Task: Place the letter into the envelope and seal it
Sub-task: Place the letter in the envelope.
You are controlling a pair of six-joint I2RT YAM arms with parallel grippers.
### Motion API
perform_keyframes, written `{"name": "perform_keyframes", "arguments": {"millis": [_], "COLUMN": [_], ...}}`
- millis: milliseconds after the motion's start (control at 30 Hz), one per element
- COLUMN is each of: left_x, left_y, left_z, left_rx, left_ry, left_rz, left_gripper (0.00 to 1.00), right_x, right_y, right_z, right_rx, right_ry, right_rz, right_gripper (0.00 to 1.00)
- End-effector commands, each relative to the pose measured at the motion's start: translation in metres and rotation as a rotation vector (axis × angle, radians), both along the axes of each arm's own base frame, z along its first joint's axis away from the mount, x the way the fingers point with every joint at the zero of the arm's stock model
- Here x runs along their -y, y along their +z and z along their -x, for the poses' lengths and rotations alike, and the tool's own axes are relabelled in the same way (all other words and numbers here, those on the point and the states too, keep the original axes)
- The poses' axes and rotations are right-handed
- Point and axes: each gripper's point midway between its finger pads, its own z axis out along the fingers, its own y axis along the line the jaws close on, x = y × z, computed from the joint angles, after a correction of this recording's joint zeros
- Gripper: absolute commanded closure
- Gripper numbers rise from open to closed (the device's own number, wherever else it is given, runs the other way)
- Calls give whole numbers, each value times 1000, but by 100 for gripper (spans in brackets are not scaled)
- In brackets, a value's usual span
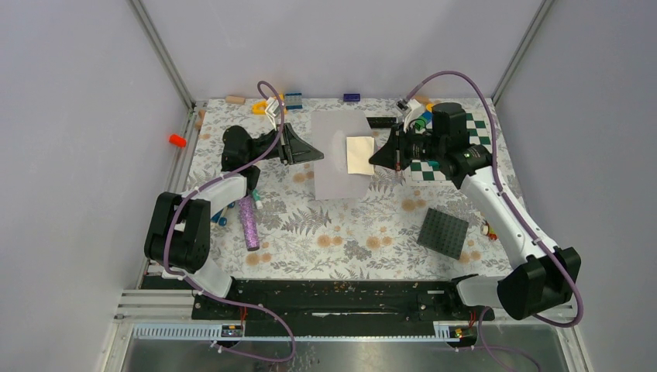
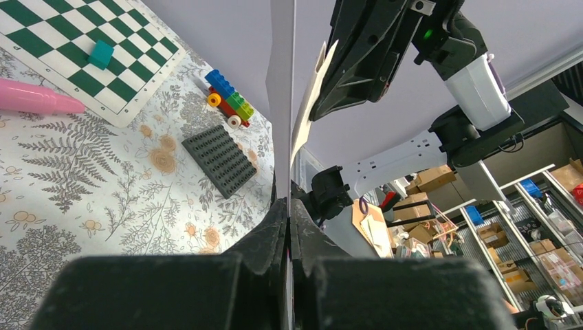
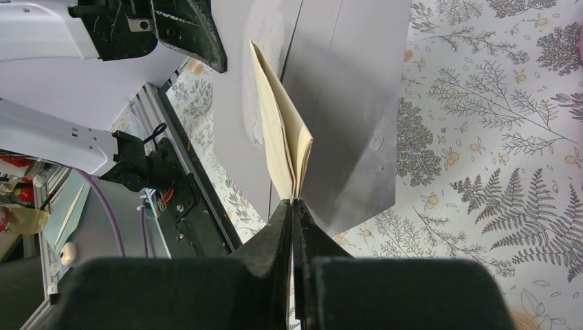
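The grey envelope (image 1: pixel 335 172) is held up over the back middle of the table, and my left gripper (image 1: pixel 314 153) is shut on its left edge. In the left wrist view the envelope (image 2: pixel 281 103) runs edge-on straight out of the closed jaws of the left gripper (image 2: pixel 289 206). The tan letter (image 1: pixel 360 154) is folded and lies against the envelope's right part. My right gripper (image 1: pixel 377 157) is shut on the letter's right end. The right wrist view shows the folded letter (image 3: pixel 283 141) fanning out from the right gripper (image 3: pixel 293 204), with the envelope (image 3: pixel 347 103) just behind it.
A pink cylinder (image 1: pixel 248 222) lies at the left. A dark grey studded plate (image 1: pixel 444 232) sits at the right front. The green-and-white checkerboard (image 1: pixel 470 132) lies under the right arm. Toy bricks (image 1: pixel 293 99) line the back edge.
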Motion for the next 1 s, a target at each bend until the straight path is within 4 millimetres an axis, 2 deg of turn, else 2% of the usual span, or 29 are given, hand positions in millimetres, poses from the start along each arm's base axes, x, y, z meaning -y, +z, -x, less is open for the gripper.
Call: {"name": "perform_keyframes", "arguments": {"millis": [0, 300, 733, 967], "left_x": [0, 0, -1, 0], "left_y": [8, 9, 9, 9], "left_z": [6, 7, 7, 7], "left_rx": [71, 80, 83, 81], "left_ry": [-24, -19, -19, -19], "left_rz": [15, 10, 10, 14], "left_gripper": [100, 100, 100, 100], "right_x": [-1, 4, 14, 7], "right_y": [3, 7, 5, 1], "right_z": [-3, -3, -14, -12], "right_rx": [50, 76, 42, -16], "right_ry": [-1, -19, -68, -44], "right_rz": [11, 19, 0, -46], "right_gripper": [100, 100, 100, 100]}}
